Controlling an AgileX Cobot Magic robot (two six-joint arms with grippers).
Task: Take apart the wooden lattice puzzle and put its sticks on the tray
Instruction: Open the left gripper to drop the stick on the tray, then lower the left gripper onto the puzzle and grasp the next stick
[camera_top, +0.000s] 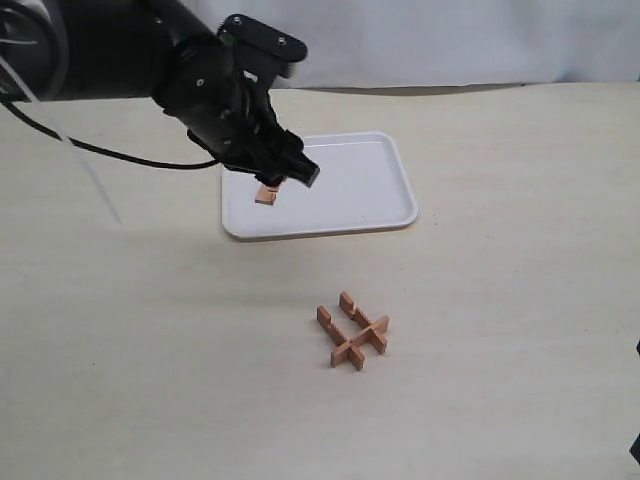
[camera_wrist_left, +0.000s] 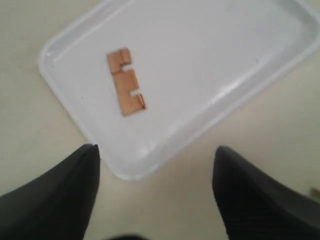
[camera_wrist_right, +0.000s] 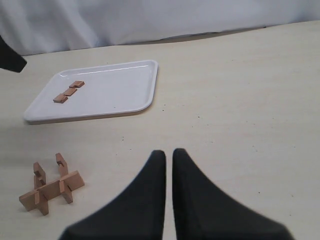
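The black left gripper (camera_wrist_left: 157, 192) is hovering over the flat white rectangular plastic tray (camera_wrist_left: 215, 60), its jaws standing wide apart and holding nothing. One short reddish-brown wooden stick with two square notches (camera_wrist_left: 124, 82) is lying flat inside the tray, near one of its short edges, clear of the fingers. The small reddish-brown wooden lattice puzzle (camera_top: 355, 335), showing three interlocked sticks, is sitting on the pale beige desk (camera_top: 500, 300), well apart from the tray's long edge. The black right gripper (camera_wrist_right: 169, 152) is hanging over bare desk, its jaws nearly pressed together and gripping nothing.
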